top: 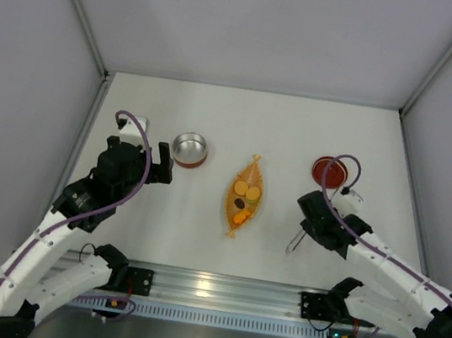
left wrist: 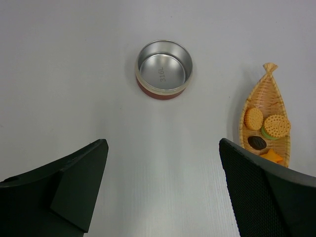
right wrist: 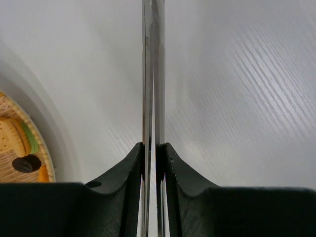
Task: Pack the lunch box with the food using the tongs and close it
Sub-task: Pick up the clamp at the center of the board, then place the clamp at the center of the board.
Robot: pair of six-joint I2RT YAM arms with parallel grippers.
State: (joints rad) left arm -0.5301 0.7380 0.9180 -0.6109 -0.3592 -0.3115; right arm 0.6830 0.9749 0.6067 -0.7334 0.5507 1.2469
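Left end effector [left wrist: 163, 190]: held above the white table [top: 217, 117] at its left side, with the two black fingers [left wrist: 74, 190] spread wide and nothing gripped between them.
Right end effector [right wrist: 153, 155]: pressed together on the long slim silver metal tongs [right wrist: 152, 74], which are pinched between its black pads [right wrist: 129, 170].
Tongs: the two blades are squeezed nearly flat against each other and run straight ahead of the right wrist camera over the table. From above, only a short stretch is seen, just right of the tray. Whether the tips are touching the table cannot be told.
Lunch box: the small round tin with a shiny silver inside and red outer wall [left wrist: 163, 71] is set upright on the table, left of the tray and apart from it, just ahead of the left end effector. It is open, with its silver floor in full view.
Lid: the round red lid [top: 329, 169] is laid flat on the table, right of the tray and well apart from the tin. It is partly crossed by a purple cable [top: 348, 162] in the top view.
Tray: the orange leaf-shaped woven tray [left wrist: 266, 84] is placed between tin and lid, near the middle of the table.
Food: the small round pieces [left wrist: 254, 118], yellow, green-edged, dark brown and orange, are gathered close together on the tray.
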